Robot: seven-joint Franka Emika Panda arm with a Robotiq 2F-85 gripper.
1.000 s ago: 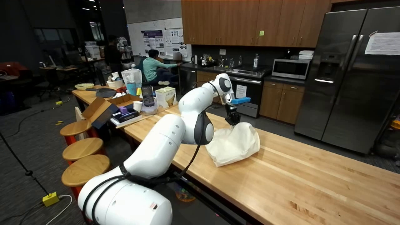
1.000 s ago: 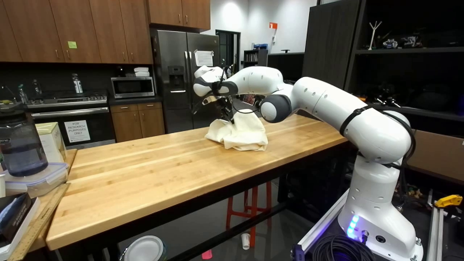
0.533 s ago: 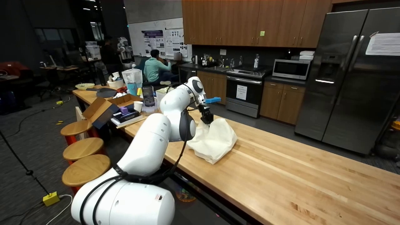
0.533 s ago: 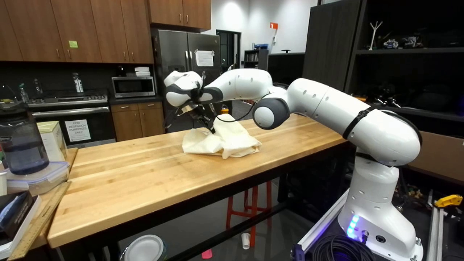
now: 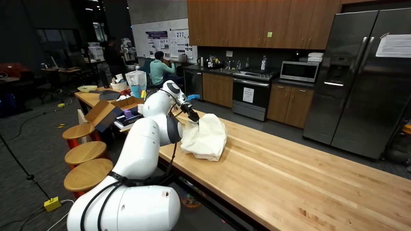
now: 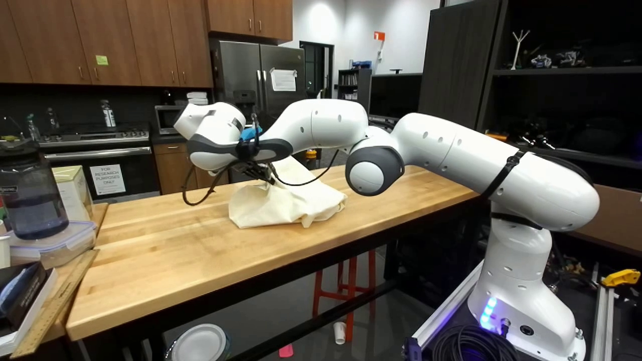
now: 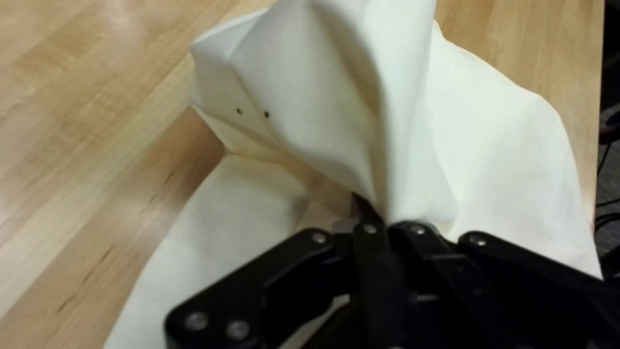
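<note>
Since a second ago, dragged the cream cloth (image 5: 205, 138) along the wooden table (image 5: 289, 173) toward its cluttered end, together with the gripper (image 5: 196, 121) and robot arm (image 6: 333, 123); visible in both exterior views. Pinching a fold of cloth, with jaws pressed together on it, per wrist view. Lying crumpled on the tabletop, with a tall fold standing beside the gripper, well apart from the lidded plastic container (image 6: 65, 245). Can see two small dark dots on the cloth in the wrist view; cannot tell whether printed or punched.

Can read "FOR RESEARCH PURPOSES ONLY" on the paper sign (image 6: 107, 179) on the oven (image 6: 140, 173). Can catch only part of the pale lettering on the dark water bottle (image 6: 37, 210). Cannot resolve print on the white sheet (image 5: 394, 46) on the fridge (image 5: 350, 86), the posters (image 5: 159, 41) on the whiteboard (image 5: 138, 45), or the dark box (image 5: 128, 119) among the clutter. Can spot a green sticky note (image 5: 269, 34) on the cabinets (image 5: 244, 22), too small to read. Can make out tick marks on the wooden ruler (image 6: 55, 306), but not the figures.
</note>
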